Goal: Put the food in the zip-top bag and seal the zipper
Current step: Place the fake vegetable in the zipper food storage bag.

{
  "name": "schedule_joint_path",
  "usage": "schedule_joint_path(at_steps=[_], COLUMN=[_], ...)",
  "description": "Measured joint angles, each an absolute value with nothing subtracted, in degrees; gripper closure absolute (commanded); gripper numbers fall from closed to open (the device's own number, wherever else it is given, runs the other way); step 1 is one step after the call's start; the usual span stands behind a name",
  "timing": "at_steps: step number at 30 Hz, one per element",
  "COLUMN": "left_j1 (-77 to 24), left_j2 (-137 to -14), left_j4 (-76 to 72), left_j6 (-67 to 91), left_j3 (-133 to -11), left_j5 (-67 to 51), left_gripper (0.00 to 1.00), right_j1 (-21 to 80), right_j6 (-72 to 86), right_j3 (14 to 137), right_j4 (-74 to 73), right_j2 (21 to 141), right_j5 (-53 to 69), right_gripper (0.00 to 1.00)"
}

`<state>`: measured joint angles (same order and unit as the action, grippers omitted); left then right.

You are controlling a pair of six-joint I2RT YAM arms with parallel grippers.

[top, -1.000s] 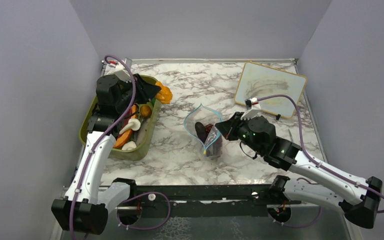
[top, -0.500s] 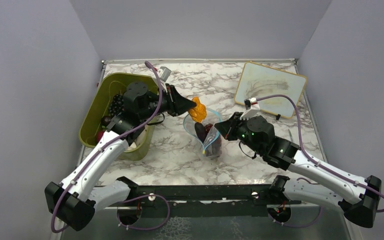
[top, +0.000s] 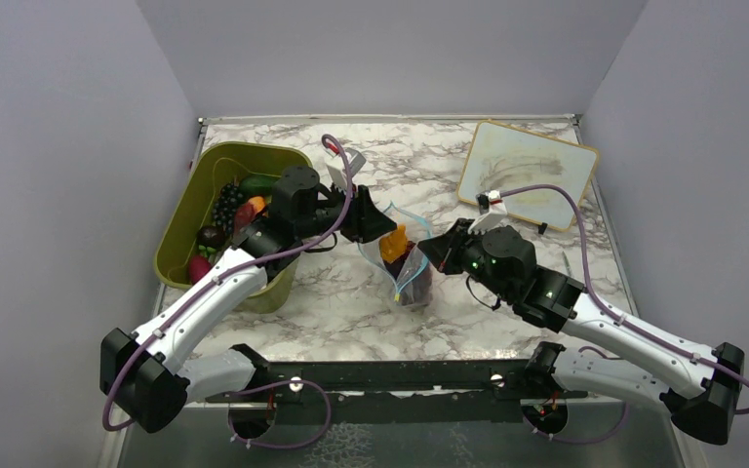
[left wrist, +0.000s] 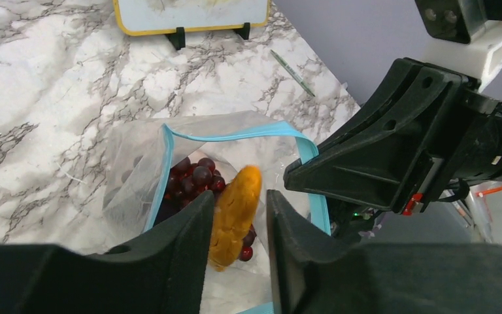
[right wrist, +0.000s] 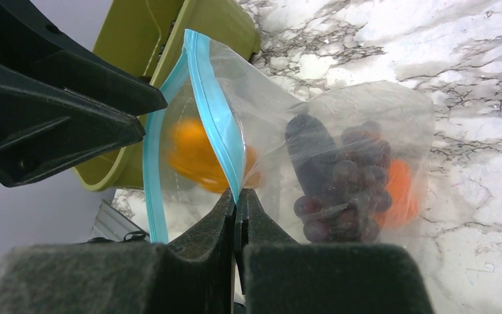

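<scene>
Food piece point(left wrist: 235, 212) just beyond left pincer point(left wrist: 238, 195)

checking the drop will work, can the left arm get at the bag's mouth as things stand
Probably yes. The left pincer is right over the zip-top bag's open mouth, an orange piece falling from its jaws. The right pincer pinches the zipper at one side, so the mouth gapes.

left gripper point(top: 384, 226) moved from tub point(top: 177, 234) to zip-top bag point(left wrist: 131, 171) | orange piece point(top: 393, 244) now inside it
</scene>
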<state>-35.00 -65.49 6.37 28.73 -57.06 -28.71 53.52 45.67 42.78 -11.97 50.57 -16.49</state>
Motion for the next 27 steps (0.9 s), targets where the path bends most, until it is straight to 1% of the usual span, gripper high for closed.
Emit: schedule_joint_path(at_steps=[3, 5, 8, 13, 27], left_j1=[-35.0, -35.0, -35.0, -35.0, -35.0], left_j2=[-65.5, -65.5, -65.5, -65.1, -61.3], left_j4=[7.6, 8.4, 9.0, 10.6, 15.1], left_j6=[27.3, 26.8, 26.0, 24.1, 20.7], left_j3=[-57.1, -57.1, -57.1, -57.7, -59.5], left_j5=[-28.2, -27.9, -27.5, -26.0, -18.4], left_gripper=[0.45, 0.41, 0.37, 0.35, 0.34], right_j1=[53.5, 53.5, 53.5, 53.5, 53.5], right_j6=[46.0, 46.2, 46.2, 46.2, 46.3], right_j3=[42.8, 42.8, 42.8, 42.8, 42.1], right_j4=[-12.0, -12.0, -12.0, -12.0, -12.0], right_j2=[50.4, 50.1, 49.7, 49.5, 48.5], right_j5=[-16.3, -16.3, -16.3, -16.2, -15.2], right_gripper=[0.99, 0.99, 0.99, 0.99, 0.99])
